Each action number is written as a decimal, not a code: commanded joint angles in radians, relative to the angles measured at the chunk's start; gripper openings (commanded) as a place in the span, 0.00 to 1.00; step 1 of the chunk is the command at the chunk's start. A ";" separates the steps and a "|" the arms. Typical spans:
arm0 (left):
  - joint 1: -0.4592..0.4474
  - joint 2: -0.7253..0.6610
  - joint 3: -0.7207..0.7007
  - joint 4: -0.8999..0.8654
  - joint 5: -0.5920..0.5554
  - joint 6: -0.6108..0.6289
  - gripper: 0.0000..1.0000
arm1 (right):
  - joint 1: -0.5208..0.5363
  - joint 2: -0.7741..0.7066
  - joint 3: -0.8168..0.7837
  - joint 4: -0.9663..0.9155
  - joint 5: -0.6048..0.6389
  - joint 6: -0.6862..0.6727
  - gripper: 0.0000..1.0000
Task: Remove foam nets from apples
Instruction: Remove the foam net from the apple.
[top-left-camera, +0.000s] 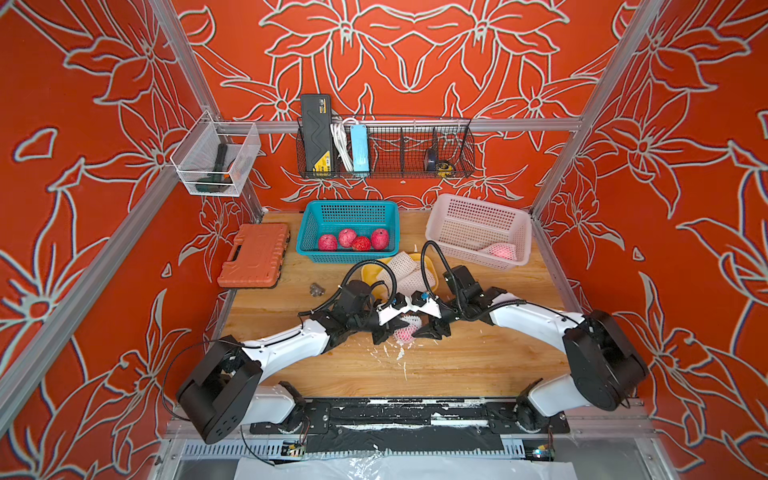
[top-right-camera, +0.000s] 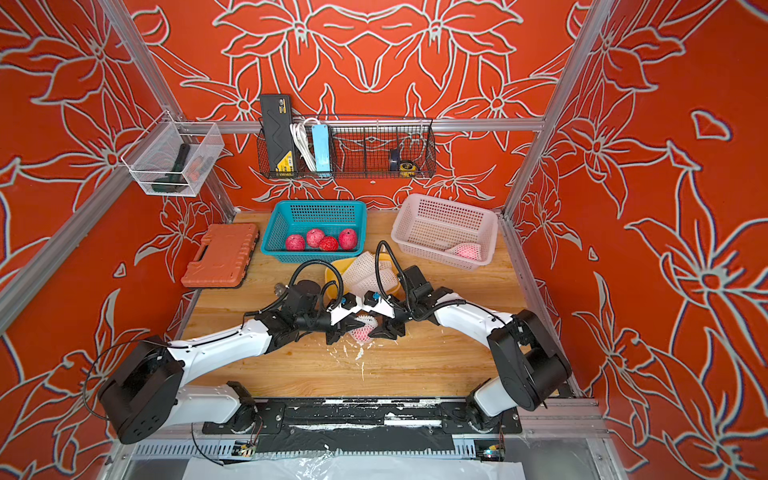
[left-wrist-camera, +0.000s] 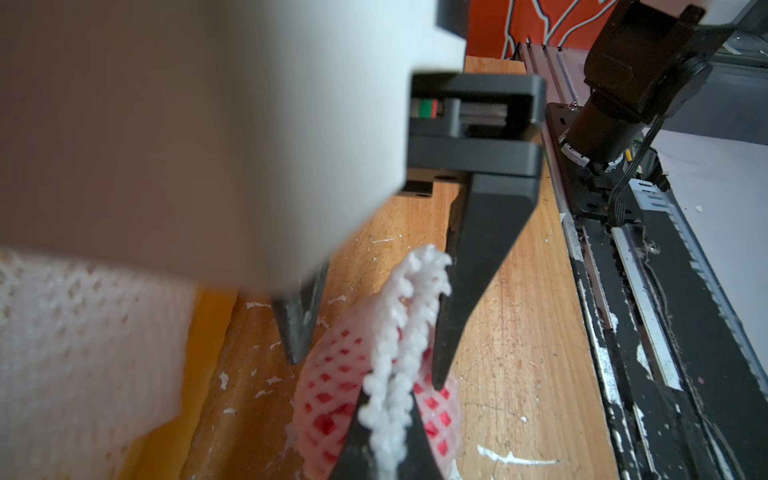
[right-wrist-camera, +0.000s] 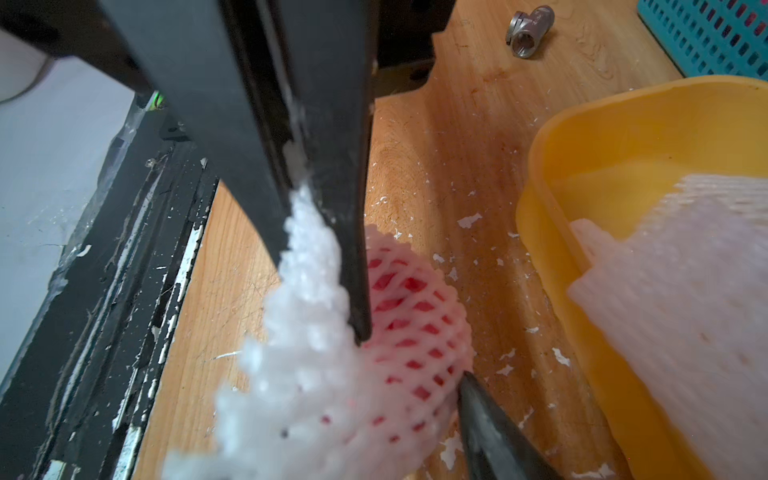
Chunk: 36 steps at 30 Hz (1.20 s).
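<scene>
Near the counter (top-left-camera: 478, 365) front edge, left gripper (top-left-camera: 390, 332) pinches the white foam-mesh net (right-wrist-camera: 307, 270) on a red apple (right-wrist-camera: 411, 286), right gripper open at it; four bare apples (top-left-camera: 347, 237) done, one netted apple (top-left-camera: 503, 251) waiting.

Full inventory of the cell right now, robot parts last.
apples: four, red-pink, in teal basket
netted apples: two, pink under white; one in pale basket, other on table
foam nets: white pile, count unclear, in yellow tray
toolbox: one, orange, table's left
metal fitting: one, grey, on table
foam crumbs: many, white, table front
wire shelf: one, black, back wall
mesh bin: one, clear, left wall
left gripper, right gripper: black, left shut on the table apple's foam net, right open at it
</scene>
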 joint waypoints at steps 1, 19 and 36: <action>-0.006 0.012 0.020 0.088 0.002 -0.029 0.08 | 0.012 -0.011 -0.024 0.014 0.003 -0.013 0.11; -0.004 -0.026 0.045 -0.198 -0.033 0.098 0.63 | -0.023 0.030 -0.028 0.023 0.019 0.005 0.11; -0.017 0.118 0.131 -0.141 0.021 0.099 0.68 | -0.039 0.015 -0.029 0.025 -0.031 0.021 0.12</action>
